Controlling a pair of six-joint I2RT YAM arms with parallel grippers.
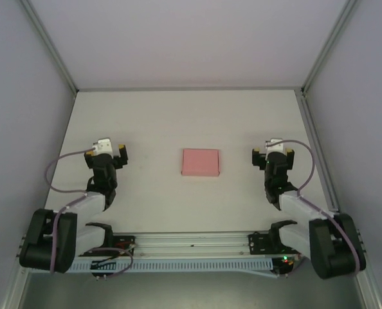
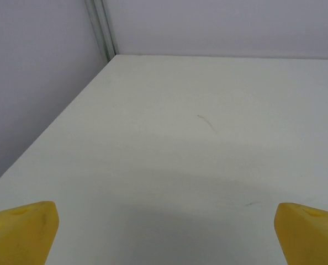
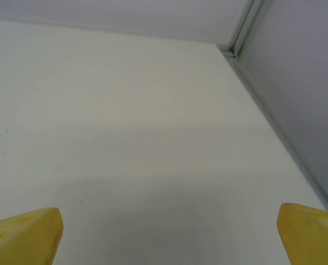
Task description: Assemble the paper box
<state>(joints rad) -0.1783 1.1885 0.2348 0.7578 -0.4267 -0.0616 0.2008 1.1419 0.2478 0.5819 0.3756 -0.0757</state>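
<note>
Noted mounting rail [image 1: 191, 239] at near edge, with both arm bases bolted to it. Observed left gripper [image 1: 107, 153] over white table [image 1: 152, 116], jaws standing wide apart, holding nothing. Confirmed in left wrist view: left fingertips [image 2: 21, 232], yellow, at either lower corner, bare surface between them. Observed right gripper [image 1: 274, 152] likewise spread wide and empty. Confirmed in right wrist view: right fingertips [image 3: 24, 234], yellow, well separated over bare surface. Located paper box [image 1: 200, 163], pink, flat and rectangular, lying on table between the two grippers, roughly level with both: off to the right of the left gripper, off to the left of the right gripper, well apart from each and touching neither. Recorded faint scuff mark [image 2: 207, 123] on surface ahead of left fingertips. Noted grey enclosure walls [image 1: 24, 96] beyond, with metal corner post [image 2: 100, 27] ahead and left of left gripper.
</note>
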